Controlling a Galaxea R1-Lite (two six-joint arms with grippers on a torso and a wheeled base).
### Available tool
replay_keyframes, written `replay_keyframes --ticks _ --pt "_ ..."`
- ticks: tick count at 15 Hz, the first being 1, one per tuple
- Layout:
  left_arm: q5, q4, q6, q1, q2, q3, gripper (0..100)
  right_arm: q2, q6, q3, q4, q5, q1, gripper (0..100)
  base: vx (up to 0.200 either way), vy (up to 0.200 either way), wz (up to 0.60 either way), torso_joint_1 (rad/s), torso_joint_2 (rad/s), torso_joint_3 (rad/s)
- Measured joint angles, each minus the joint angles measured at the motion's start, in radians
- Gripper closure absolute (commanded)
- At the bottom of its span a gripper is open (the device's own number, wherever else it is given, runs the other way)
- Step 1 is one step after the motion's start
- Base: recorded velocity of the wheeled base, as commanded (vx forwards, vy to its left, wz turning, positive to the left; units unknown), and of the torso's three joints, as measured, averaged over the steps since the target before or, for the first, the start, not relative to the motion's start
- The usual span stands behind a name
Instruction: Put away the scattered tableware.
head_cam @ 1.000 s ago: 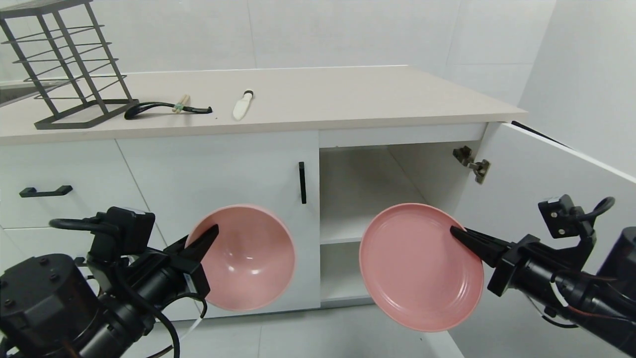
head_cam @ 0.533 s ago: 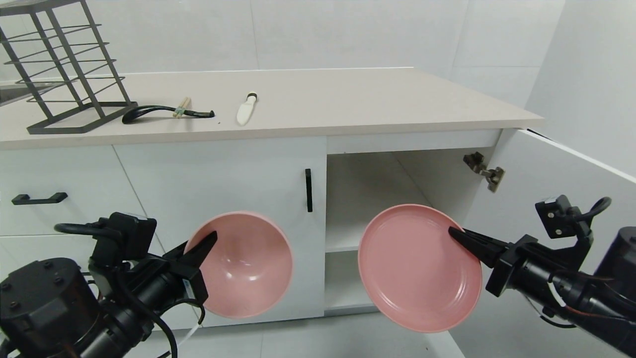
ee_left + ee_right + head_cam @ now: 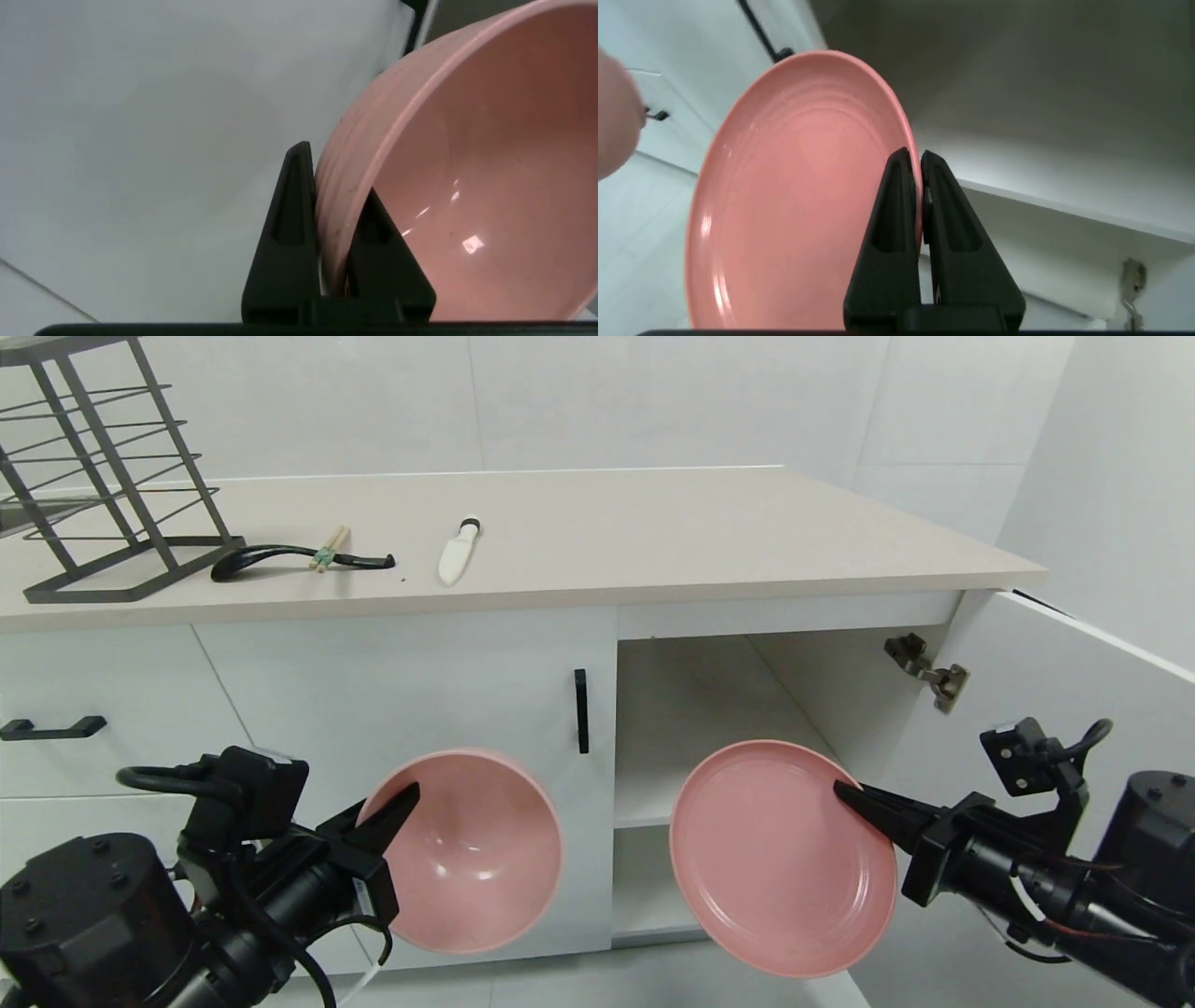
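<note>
Head cam shifted; both grips unchanged. Before open white cabinet (image 3: 695, 709): flat round pink plate (image 3: 780, 863), rim clamped in R end effector (image 3: 839, 788). Deep pink bowl (image 3: 481, 859), rim clamped in L end effector (image 3: 409, 793), before closed door (image 3: 401, 681).

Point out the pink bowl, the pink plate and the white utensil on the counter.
pink bowl (image 3: 476, 859): head view, inside surface near the bottom.
pink plate (image 3: 775, 859): head view, centre of its flat face.
white utensil (image 3: 457, 553): head view, middle of its white body.
</note>
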Motion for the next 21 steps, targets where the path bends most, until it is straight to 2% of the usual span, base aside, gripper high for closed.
replay_keyframes --ticks 1,13,17,19,21 --pt "0.001 0.000 0.008 0.001 -0.001 0.000 100 0.003 0.000 0.000 -0.001 -0.001 -0.003 100 0.200 -0.200 0.00 0.002 0.01 0.002" --pt "0.000 0.000 0.011 -0.005 -0.013 0.001 100 0.036 0.001 0.022 0.001 -0.001 -0.003 100 0.000 0.000 0.00 0.000 0.00 0.000" --pt "0.002 0.000 0.010 -0.049 -0.010 0.001 100 0.111 0.015 0.050 0.001 -0.002 0.005 100 0.000 0.000 0.00 0.000 0.00 0.000" --pt "0.004 0.000 0.003 -0.060 -0.010 0.001 100 0.153 0.015 0.013 0.001 -0.001 0.008 100 0.000 0.000 0.00 0.000 0.00 0.000" --pt "0.004 0.000 0.000 -0.066 -0.011 0.001 100 0.183 0.015 -0.060 0.000 -0.002 0.006 100 0.200 0.000 0.00 0.002 0.00 0.000"
